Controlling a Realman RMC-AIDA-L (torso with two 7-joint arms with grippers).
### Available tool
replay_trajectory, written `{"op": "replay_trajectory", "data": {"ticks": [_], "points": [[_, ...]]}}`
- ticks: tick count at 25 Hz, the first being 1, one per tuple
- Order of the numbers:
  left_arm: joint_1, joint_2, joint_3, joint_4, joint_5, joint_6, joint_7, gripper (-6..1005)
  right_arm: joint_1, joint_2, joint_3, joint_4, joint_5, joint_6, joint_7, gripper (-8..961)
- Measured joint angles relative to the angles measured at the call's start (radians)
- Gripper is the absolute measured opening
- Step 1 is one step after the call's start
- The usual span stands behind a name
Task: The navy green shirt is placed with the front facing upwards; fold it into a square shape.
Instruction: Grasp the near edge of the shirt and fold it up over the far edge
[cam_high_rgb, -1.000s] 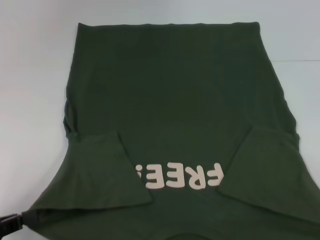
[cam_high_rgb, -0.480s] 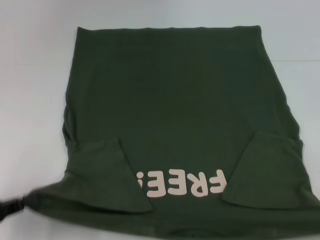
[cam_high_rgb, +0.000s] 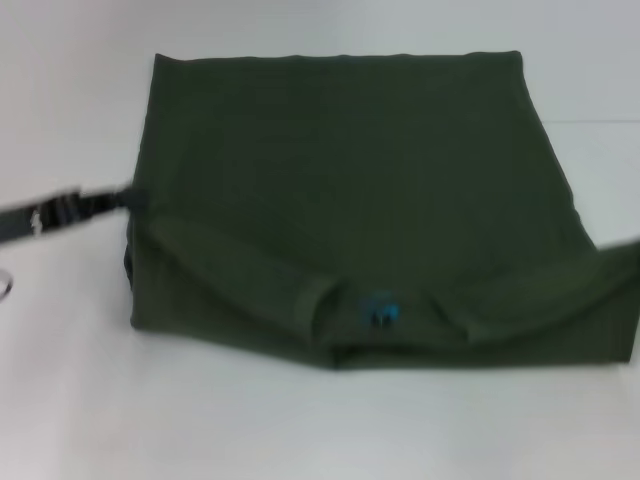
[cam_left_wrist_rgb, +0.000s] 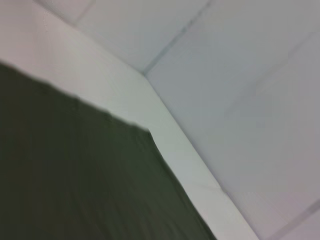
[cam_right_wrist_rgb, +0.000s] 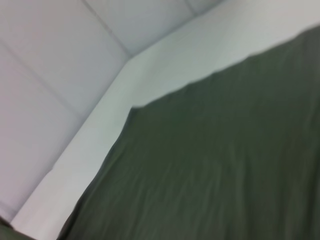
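Left pincer (cam_high_rgb: 125, 195), grip unclear, touches folded shirt (cam_high_rgb: 350, 190), collar nearest the robot.

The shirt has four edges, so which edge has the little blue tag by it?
The navy green shirt shows its blue tag at the folded edge nearest the robot. The far edge and both side edges are plain green.
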Motion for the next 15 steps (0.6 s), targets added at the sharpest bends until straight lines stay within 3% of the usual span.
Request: {"op": "replay_trajectory", "data": {"ticks": [6,7,15], "points": [[-0.116,0.003,0.006,-0.109,-0.095,-0.29,0.066,54,0.129,0.001,-0.029,0.06,0.034,0.262,-0.023,86],[-0.116,0.003,0.006,-0.109,-0.095,-0.29,0.066,56,0.129,0.001,-0.029,0.06,0.034,0.262,-0.023,87],[-0.192,-0.01,0.008,-0.244,-0.202,-0.588,0.233,67,0.256,0.034,-0.077,0.178,0.078,0.612,-0.136,92]]}}
